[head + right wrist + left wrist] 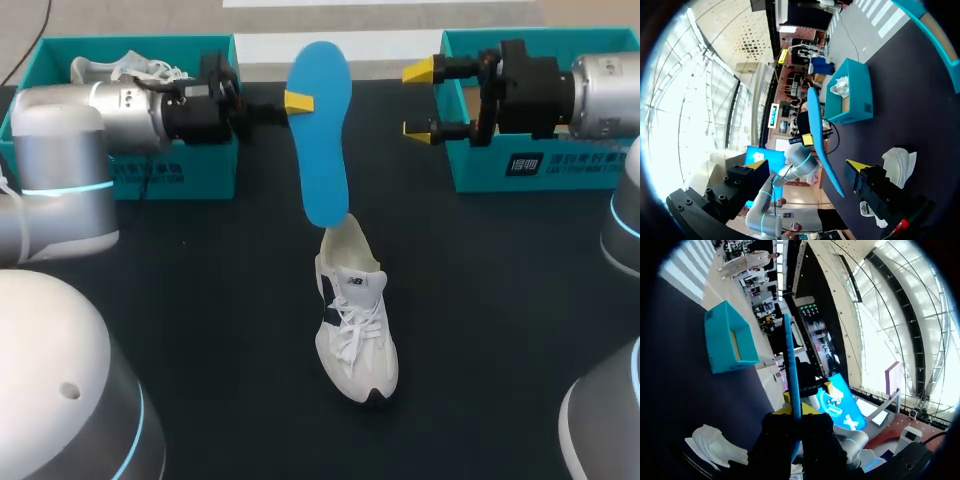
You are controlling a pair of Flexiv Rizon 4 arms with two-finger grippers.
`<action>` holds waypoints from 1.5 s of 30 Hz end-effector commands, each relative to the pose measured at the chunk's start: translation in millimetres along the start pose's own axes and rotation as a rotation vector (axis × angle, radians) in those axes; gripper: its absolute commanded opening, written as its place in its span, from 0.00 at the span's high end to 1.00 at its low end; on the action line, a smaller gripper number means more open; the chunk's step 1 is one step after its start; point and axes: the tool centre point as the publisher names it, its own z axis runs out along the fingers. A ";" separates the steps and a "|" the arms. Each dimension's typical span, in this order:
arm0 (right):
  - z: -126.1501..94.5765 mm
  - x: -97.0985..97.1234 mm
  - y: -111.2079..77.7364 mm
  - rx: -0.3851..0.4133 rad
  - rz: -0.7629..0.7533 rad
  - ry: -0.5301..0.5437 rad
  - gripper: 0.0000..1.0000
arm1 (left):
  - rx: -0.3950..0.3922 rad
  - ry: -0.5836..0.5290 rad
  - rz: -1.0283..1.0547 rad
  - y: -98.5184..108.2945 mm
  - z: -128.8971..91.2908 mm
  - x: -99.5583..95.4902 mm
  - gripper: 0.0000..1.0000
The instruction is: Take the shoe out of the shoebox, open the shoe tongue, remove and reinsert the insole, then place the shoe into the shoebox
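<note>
The left pincer [297, 101] is clamping the blue insole [322, 150] by one edge, holding it upright above the white shoe [355, 335] (which is standing on the desk [500, 300]). The right pincer [421, 100] is hanging spread apart, gripping nothing, beside a teal shoebox [545, 170].

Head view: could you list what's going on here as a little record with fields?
insole: blue, held upright in the air, lower end over the shoe's heel
left gripper: shut on insole
right gripper: open, empty, beside the right shoebox
shoe: white, laced, on the table
left shoebox: teal, holds a second shoe
</note>
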 end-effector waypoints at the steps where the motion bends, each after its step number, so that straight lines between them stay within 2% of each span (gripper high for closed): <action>1: 2.6 0.2 1.0 -0.001 0.000 -0.001 0.00 | -0.099 -0.096 0.251 -8.3 -2.5 10.1 1.00; 7: 2.6 0.2 1.0 -0.001 0.000 -0.001 0.00 | -0.069 -0.088 0.474 -10.9 -9.3 22.4 1.00; 9: 2.6 0.2 1.0 -0.001 0.000 -0.001 0.00 | -0.091 -0.120 0.554 -10.3 -11.4 22.2 1.00; 11: 2.6 0.2 1.0 -0.001 0.000 -0.001 0.00 | -0.119 -0.100 0.625 -9.3 -11.1 23.8 1.00; 16: 2.6 0.2 1.0 -0.001 0.000 -0.001 0.00 | -0.224 -0.182 0.891 -14.9 -9.8 23.3 1.00; 18: 2.6 0.2 1.0 -0.001 0.000 -0.001 0.00 | -0.221 -0.177 0.841 -21.0 -7.6 23.0 1.00; 32: 2.6 0.2 1.0 -0.001 0.000 -0.001 0.00 | -0.221 -0.177 0.841 -21.0 -7.6 23.0 1.00; 33: 2.6 0.2 1.0 -0.001 0.000 -0.001 0.00 | -0.197 -0.143 0.874 -23.1 -11.2 23.0 1.00; 34: 2.6 0.2 1.0 -0.001 0.000 -0.001 0.00 | -0.227 -0.191 0.977 -25.3 -13.6 21.3 1.00; 36: 2.6 0.2 1.0 -0.001 0.000 -0.001 0.00 | -0.196 -0.186 1.075 -30.4 -18.5 23.5 1.00; 37: 2.6 0.2 1.0 -0.001 0.000 -0.001 0.00 | -0.227 -0.206 1.162 -32.6 -18.3 25.6 1.00; 38: 2.6 0.2 1.0 -0.001 0.000 -0.001 0.00 | -0.189 -0.195 1.172 -35.4 -19.2 28.4 1.00; 39: 2.6 0.2 1.0 -0.001 0.000 -0.001 0.00 | -0.245 -0.241 1.255 -38.1 -18.9 30.3 1.00; 41: 2.6 0.2 1.0 -0.001 0.000 -0.001 0.00 | -0.198 -0.225 1.320 -41.6 -18.0 34.2 1.00; 42: 2.6 0.2 1.0 -0.001 0.000 -0.001 0.00 | -0.245 -0.235 1.394 -42.5 -17.3 35.8 1.00; 45: 2.6 0.2 1.0 -0.001 0.000 -0.001 0.00 | -0.208 -0.152 1.525 -43.9 -14.4 40.1 1.00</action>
